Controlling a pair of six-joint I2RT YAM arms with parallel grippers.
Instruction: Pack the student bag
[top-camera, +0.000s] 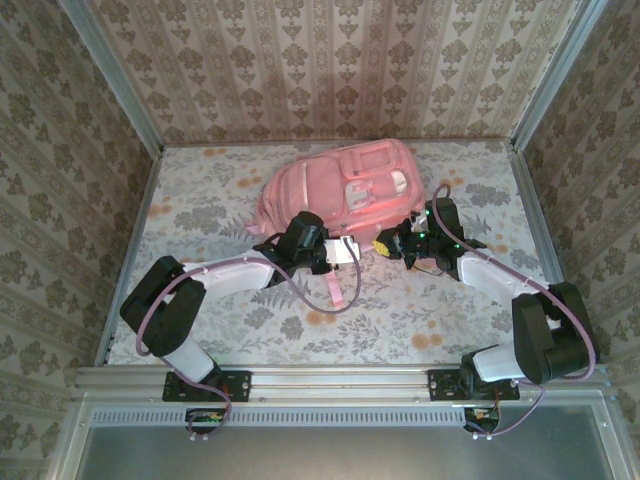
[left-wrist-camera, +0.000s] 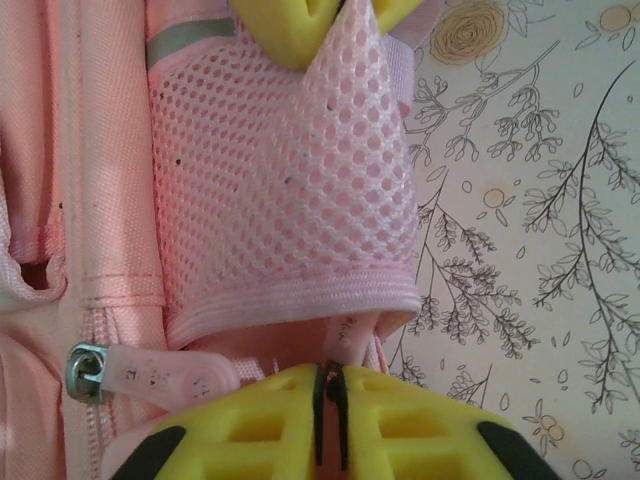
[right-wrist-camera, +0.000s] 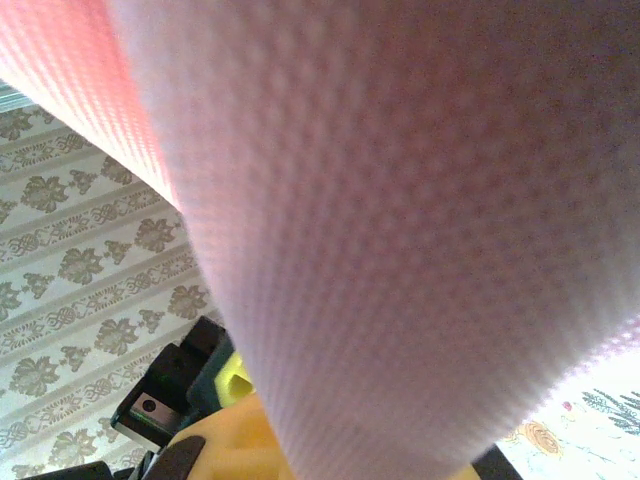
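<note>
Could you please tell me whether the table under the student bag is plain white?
No, the table under the student bag carries a floral print of grey leaves and orange blossoms.

The student bag (top-camera: 340, 185) is pink. Its mesh pocket (left-wrist-camera: 280, 170) is a paler pink with a pattern of small holes, and a grey strip (left-wrist-camera: 190, 40) lies at its upper left. The table (top-camera: 200, 200) is whitish with grey leaves and orange flowers. The walls (top-camera: 300, 60) are beige with brown ornaments. The left gripper (left-wrist-camera: 330, 390) is yellow with black pads.
</note>
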